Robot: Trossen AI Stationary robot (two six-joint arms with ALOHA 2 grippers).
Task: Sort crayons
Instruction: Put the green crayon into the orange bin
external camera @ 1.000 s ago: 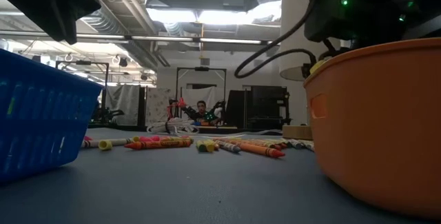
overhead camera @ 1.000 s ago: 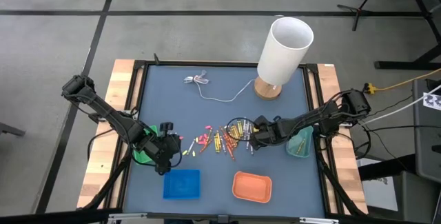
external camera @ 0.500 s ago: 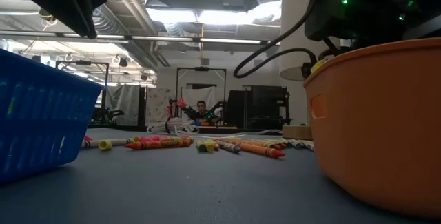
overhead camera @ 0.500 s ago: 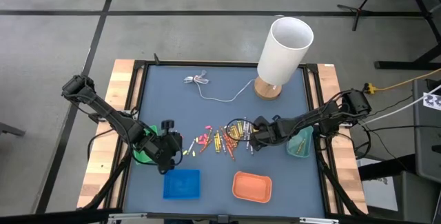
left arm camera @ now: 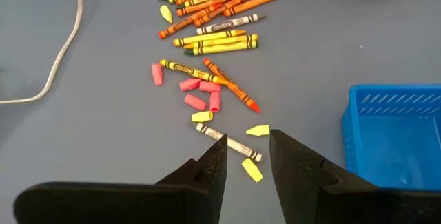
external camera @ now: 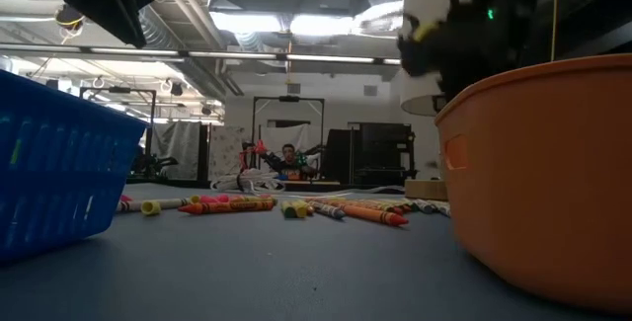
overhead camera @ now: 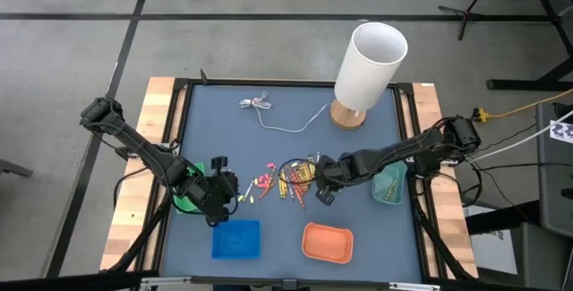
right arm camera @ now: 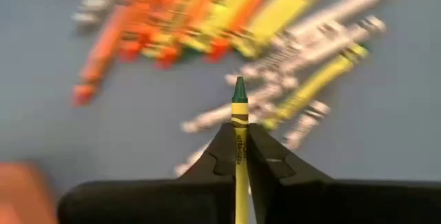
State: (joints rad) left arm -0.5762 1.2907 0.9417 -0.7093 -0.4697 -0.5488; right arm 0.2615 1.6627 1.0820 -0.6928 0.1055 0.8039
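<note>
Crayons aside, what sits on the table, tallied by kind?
Trays: 4 (blue tray, orange tray, green tray, teal tray)
Lamp: 1
Cable: 1
Total: 6, plus the loose pink and yellow bits

A white lamp (overhead camera: 369, 65) stands at the table's far edge; its white cable (overhead camera: 279, 118) trails left; a person (external camera: 288, 155) sits far behind.

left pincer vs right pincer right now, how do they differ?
Left pincer is open and empty; right pincer is shut on a yellow crayon. Left hangs over loose pink and yellow bits beside the blue tray; right is over the main crayon pile. Both have dark fingers.
</note>
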